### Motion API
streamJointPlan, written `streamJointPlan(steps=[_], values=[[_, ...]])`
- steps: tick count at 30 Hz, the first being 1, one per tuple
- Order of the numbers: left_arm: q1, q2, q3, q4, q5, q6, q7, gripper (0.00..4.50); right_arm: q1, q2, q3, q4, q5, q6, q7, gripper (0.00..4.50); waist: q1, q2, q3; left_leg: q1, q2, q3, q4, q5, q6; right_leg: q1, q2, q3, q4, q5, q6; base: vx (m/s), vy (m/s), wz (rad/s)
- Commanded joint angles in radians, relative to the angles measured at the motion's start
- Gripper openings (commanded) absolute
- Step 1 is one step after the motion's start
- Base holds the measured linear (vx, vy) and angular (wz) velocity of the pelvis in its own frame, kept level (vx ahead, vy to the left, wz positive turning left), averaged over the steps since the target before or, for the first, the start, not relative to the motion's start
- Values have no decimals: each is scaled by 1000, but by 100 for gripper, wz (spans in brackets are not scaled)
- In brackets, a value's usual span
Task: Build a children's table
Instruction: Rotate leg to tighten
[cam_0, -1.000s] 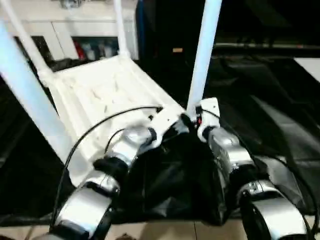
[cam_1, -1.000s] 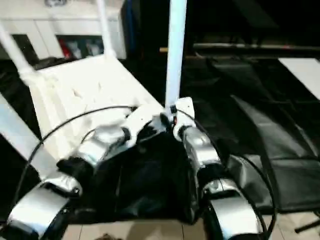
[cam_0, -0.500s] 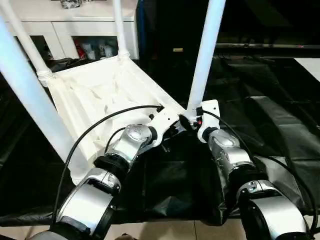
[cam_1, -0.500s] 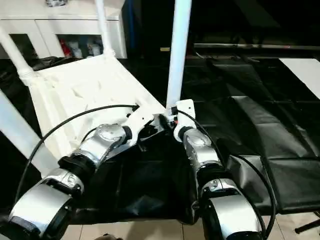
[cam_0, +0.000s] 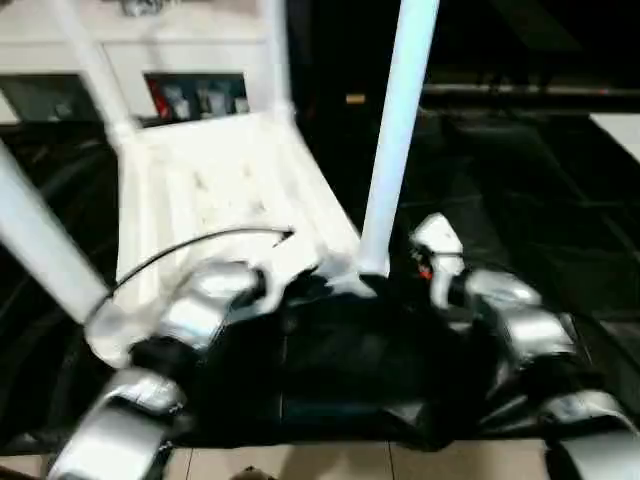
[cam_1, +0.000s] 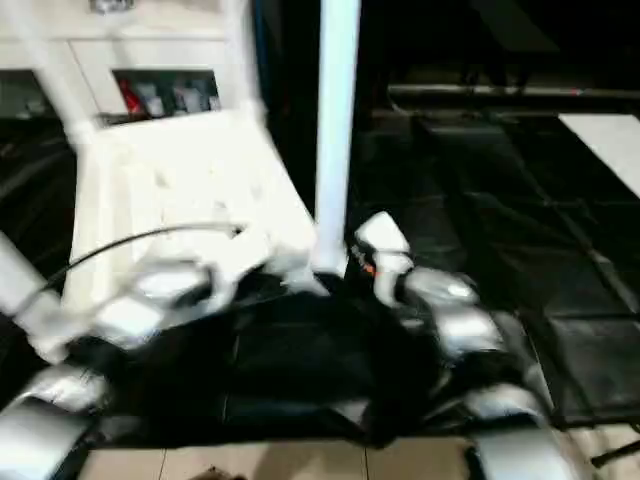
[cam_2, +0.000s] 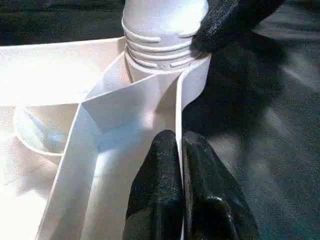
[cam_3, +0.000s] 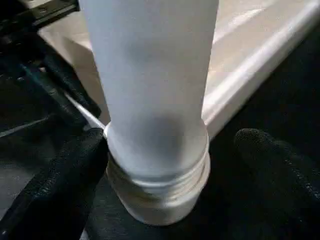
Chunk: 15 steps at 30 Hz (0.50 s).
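The children's table lies upside down on the black drape: a white ribbed tabletop (cam_0: 210, 190) with white legs standing up from its corners. The near-right leg (cam_0: 395, 130) stands in its round socket (cam_2: 165, 65). My left gripper (cam_2: 178, 137) is shut on the tabletop's thin rim wall just beside that socket. My right gripper (cam_3: 170, 145) is open around the base of that leg, one finger (cam_3: 75, 175) close against it and the other finger (cam_3: 270, 160) standing apart. Another leg (cam_0: 40, 250) rises at the near left and two more at the far corners.
The black-draped work table (cam_0: 520, 180) extends to the right of the tabletop. A white cabinet (cam_0: 180, 50) with red items on its shelf stands behind. Pale floor tiles (cam_0: 330, 462) show at the table's front edge.
My right gripper's fingers have spread apart from the leg's base and the right wrist has drawn slightly to the right. The left gripper keeps its pinch. The tabletop with its legs has turned and shifted.
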Motion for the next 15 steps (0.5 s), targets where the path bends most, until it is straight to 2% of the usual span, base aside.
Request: streamJointPlan(steps=[1,7,12,15], values=[[34,-7,4,-46,-57,29,-36,0,11,-25,15,-40,-5,14,40,439,5,-18,-52,15,69,-18,-67,-158,86,37,-88,50,-80,-113,-232,0,0,0],[67,2,4,-108,-63,61,-40,0,18,-14,20,-61,6,32,55,439,7,-20,-56,13,65,-15,-58,-96,117,40,-87,49,-67,1,-252,0,0,0],[70,-3,3,-112,-39,61,-7,0,13,2,27,-65,6,42,67,439,8,-22,-57,13,64,-14,-55,-91,126,40,-86,48,-66,10,-253,0,0,0],[67,-6,4,-115,-37,70,-3,0,13,5,26,-60,14,45,76,439,9,-22,-56,14,65,-15,-57,-107,116,41,-87,48,-69,-18,-246,0,0,0]])
